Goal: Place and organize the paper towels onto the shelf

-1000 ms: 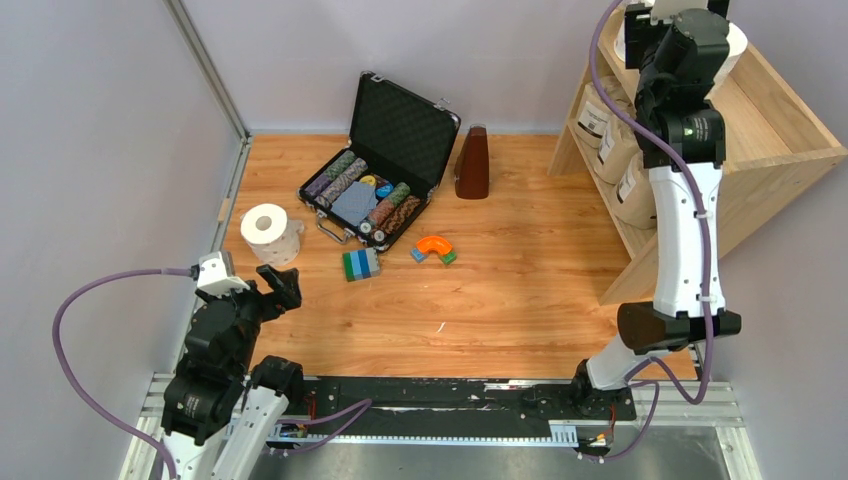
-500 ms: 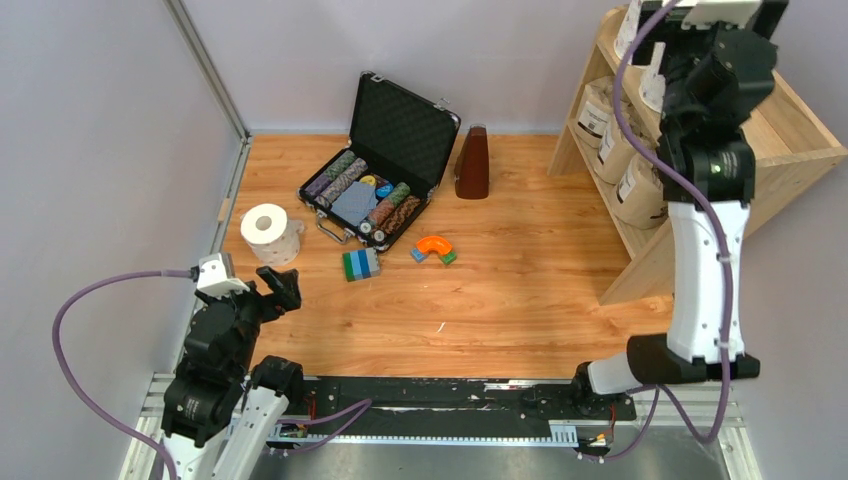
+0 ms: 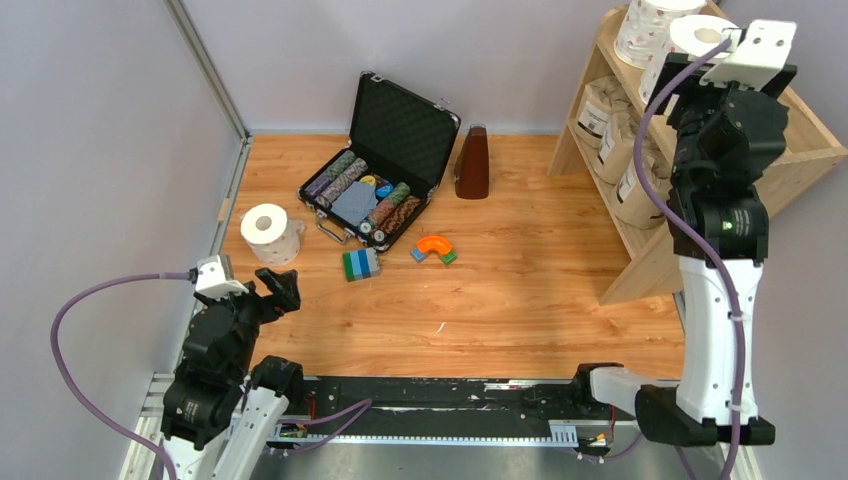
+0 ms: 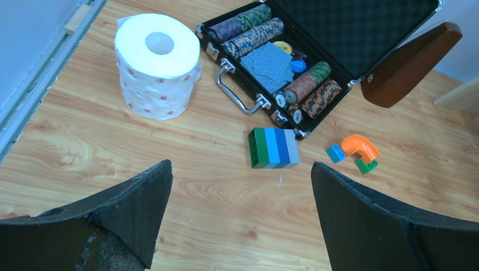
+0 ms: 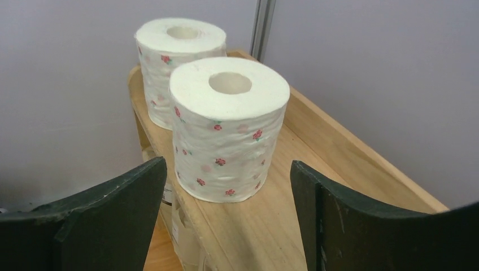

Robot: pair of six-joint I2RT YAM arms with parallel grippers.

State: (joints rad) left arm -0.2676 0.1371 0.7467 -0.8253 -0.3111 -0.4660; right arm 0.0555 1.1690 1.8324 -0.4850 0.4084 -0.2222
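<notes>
Your right hand (image 5: 227, 164) is up at the top of the shelf (image 3: 792, 138), and its two fingers stand apart with nothing clamped between them. Just in front of it, one white roll with red dots (image 5: 229, 130) stands upright on the flat top of the shelf. In the right wrist view this roll shows in the gap between the fingers, but neither finger touches it. A second white dotted roll (image 5: 181, 62) stands upright just behind the first one, and they seem to touch or nearly touch.

On the inner shelf below, you see three tan-wrapped rolls (image 3: 620, 145) in a row, labels facing out.

Your left hand (image 4: 240, 166) is held well above the near left part of the bench (image 3: 520, 300), fingers wide apart and holding nothing. The third white dotted roll (image 4: 158, 68) stands upright on the bench ahead of it, near the left edge.

Beside that roll lies the open black case of poker chips (image 3: 385, 160). The dark brown metronome (image 3: 472, 163) stands at the right of the case. A green and blue block (image 3: 361, 264) and a small orange curved piece (image 3: 434, 247) lie in front of the case.
</notes>
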